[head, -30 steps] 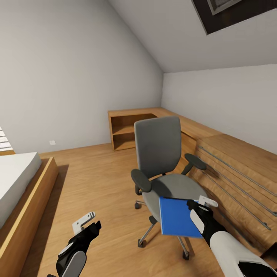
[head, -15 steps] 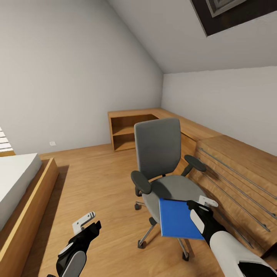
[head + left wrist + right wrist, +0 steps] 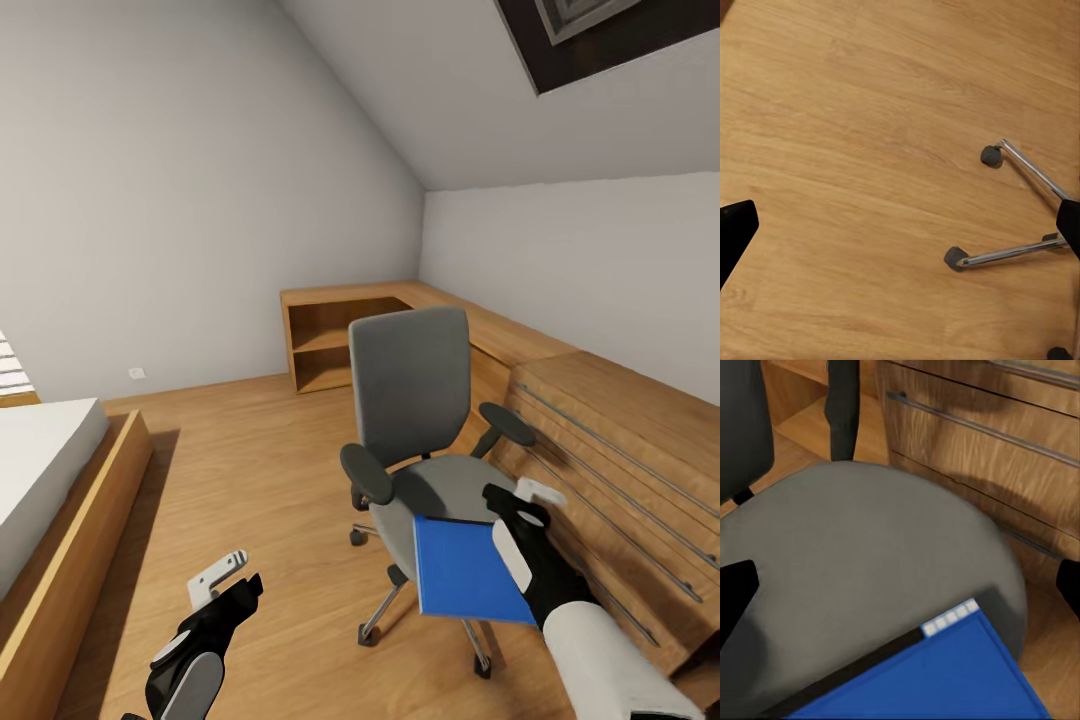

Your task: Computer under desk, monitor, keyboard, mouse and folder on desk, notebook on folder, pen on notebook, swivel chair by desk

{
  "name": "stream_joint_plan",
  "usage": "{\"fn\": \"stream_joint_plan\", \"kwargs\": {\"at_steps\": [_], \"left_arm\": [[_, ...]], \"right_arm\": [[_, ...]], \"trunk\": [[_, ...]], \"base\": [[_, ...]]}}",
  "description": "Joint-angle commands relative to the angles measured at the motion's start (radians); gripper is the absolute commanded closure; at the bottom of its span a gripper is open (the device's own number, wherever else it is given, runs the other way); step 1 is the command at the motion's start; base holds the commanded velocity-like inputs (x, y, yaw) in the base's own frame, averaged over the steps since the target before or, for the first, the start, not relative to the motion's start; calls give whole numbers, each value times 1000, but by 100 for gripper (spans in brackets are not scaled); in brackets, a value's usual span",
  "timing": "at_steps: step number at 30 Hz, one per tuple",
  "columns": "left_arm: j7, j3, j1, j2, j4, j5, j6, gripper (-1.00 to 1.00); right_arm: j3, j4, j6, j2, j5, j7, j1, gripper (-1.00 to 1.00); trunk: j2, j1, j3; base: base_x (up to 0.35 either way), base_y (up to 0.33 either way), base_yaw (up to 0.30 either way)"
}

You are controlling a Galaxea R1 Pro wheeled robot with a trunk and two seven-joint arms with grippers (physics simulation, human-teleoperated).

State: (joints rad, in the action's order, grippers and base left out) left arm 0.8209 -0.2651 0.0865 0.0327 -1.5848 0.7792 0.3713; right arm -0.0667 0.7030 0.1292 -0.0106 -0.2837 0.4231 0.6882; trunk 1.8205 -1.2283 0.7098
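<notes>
The grey swivel chair (image 3: 412, 385) stands mid-room on the wood floor, its back toward the far corner. The bright-blue folder (image 3: 465, 570) lies on the front of the seat and overhangs its edge. My right gripper (image 3: 515, 497) hovers open at the folder's right edge. The right wrist view shows the seat (image 3: 870, 532) and the folder (image 3: 945, 679) below the right gripper (image 3: 900, 585), whose fingers stand wide apart and hold nothing. My left gripper (image 3: 243, 575) hangs open and low over the floor, left of the chair. The left wrist view shows this left gripper (image 3: 900, 225) near the chair's chrome legs (image 3: 1020, 251).
A light wooden chest with long bar handles (image 3: 620, 440) runs close along the chair's right side. An open wooden shelf unit (image 3: 330, 340) fills the far corner. A bed on a wooden frame (image 3: 50, 500) lies at the left, with bare floor between it and the chair.
My right gripper has moved a little forward and up along the folder's right edge, further over the seat. The left arm has stayed put.
</notes>
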Motion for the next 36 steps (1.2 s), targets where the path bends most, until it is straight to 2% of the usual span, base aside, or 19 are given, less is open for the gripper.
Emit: {"fn": "stream_joint_plan", "kwargs": {"at_steps": [1, 2, 3, 6, 11, 18, 36], "left_arm": [[7, -2, 1, 1, -1, 5, 3, -100], [7, -2, 1, 1, -1, 5, 3, -100], [7, -2, 1, 1, -1, 5, 3, -100], [7, -2, 1, 1, -1, 5, 3, -100], [7, -2, 1, 1, -1, 4, 3, -100], [7, -2, 1, 2, -1, 4, 3, -100], [7, -2, 1, 3, -1, 2, 3, -100]], "right_arm": [[1, 41, 27, 5, -5, 13, -18, -100], [1, 80, 48, 9, -5, 22, -37, -100], [2, 160, 92, 17, -6, 43, -77, -100], [4, 282, 145, 29, -7, 67, -132, -100], [25, 425, 191, 59, -8, 88, -205, -100], [60, 479, 201, 73, -8, 92, -233, -100], [68, 527, 197, 79, -17, 93, -238, -100]], "trunk": [[0, 0, 1], [0, 0, 1], [0, 0, 1], [0, 0, 1], [0, 0, 1], [0, 0, 1], [0, 0, 1]], "base": [[0, 0, 0], [0, 0, 0], [0, 0, 0], [0, 0, 0], [0, 0, 0], [0, 0, 0], [0, 0, 0]]}}
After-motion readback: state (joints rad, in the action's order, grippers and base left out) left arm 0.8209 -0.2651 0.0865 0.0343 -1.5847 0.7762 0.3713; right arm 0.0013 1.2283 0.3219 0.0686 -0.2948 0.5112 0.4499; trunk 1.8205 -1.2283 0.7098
